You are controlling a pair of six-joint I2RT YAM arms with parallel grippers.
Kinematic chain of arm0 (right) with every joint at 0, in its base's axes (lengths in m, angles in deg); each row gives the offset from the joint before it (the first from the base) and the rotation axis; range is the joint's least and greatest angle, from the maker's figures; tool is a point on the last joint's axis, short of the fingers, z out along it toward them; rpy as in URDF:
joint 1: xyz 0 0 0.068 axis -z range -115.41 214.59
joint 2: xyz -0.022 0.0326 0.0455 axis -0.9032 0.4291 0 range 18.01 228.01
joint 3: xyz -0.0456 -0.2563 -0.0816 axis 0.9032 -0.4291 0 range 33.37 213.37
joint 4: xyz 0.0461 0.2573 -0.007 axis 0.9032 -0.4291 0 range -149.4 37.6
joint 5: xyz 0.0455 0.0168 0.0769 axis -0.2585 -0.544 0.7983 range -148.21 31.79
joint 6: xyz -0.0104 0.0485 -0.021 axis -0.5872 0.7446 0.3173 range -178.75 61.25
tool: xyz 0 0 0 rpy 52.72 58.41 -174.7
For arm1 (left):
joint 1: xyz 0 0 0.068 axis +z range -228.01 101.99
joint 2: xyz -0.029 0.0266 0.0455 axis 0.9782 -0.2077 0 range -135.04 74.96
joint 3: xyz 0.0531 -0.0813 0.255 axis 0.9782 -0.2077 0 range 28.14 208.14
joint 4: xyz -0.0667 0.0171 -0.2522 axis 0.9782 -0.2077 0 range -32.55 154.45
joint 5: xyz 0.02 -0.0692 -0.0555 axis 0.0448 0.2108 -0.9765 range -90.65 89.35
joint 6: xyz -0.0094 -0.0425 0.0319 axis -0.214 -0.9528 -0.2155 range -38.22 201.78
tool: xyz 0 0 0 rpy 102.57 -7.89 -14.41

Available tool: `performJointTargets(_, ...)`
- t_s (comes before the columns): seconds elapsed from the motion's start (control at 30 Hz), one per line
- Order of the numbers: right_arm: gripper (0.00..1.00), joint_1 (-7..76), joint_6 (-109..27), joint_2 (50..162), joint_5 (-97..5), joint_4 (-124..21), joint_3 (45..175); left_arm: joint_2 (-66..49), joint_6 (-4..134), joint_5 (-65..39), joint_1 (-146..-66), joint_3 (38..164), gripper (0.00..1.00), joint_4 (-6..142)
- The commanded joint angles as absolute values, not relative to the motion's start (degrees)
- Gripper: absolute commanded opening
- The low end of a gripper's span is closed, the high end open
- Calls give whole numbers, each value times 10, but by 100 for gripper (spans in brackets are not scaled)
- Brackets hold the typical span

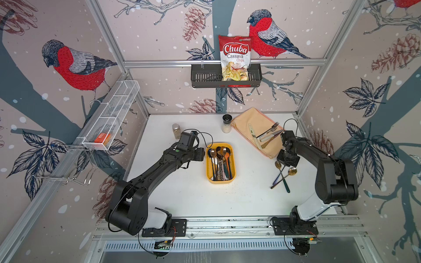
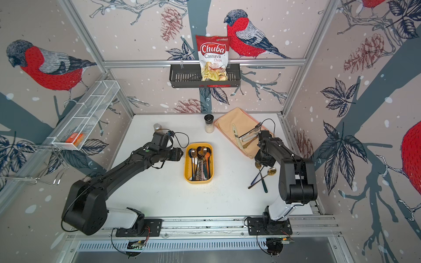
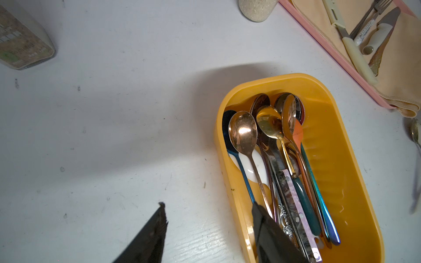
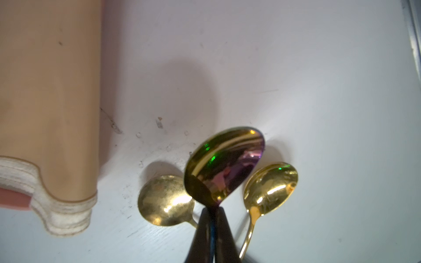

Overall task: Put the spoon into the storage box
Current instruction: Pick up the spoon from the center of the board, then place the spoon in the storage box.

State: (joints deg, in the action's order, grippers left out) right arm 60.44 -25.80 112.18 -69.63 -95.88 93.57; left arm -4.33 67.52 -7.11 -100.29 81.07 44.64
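left gripper [image 3: 208, 205]: fingers half spread, empty, at the left rim of the storage box [image 1: 208, 164], one finger over its inside. Box sits mid-desk, already packed with spoons. right gripper [image 4: 213, 210], toward the desk's right edge by the cloth [image 4: 50, 91]: pinched tight on the neck of the rainbow spoon [image 4: 224, 164], bowl above a dull gold spoon [image 4: 166, 200] and a shiny gold spoon [image 4: 271, 186].

Risks:
- crossed handles could drag a neighbour on lift
- neck grip may let the long handle swing
- crowded box, so the spoon may hang up on the rim
- arms could meet there
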Motion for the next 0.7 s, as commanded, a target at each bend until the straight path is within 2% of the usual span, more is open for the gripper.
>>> performJointTargets(0.0,0,603,-263,1131,-726,-956,953,-37,672,-76,-1002,809,62,449)
performJointTargets(0.37,0,595,-268,1169,-756,-948,1023,-36,668,-69,-1000,804,62,448)
performJointTargets(0.67,0,524,-300,1176,-747,-1013,1139,-37,656,-100,-964,798,63,457)
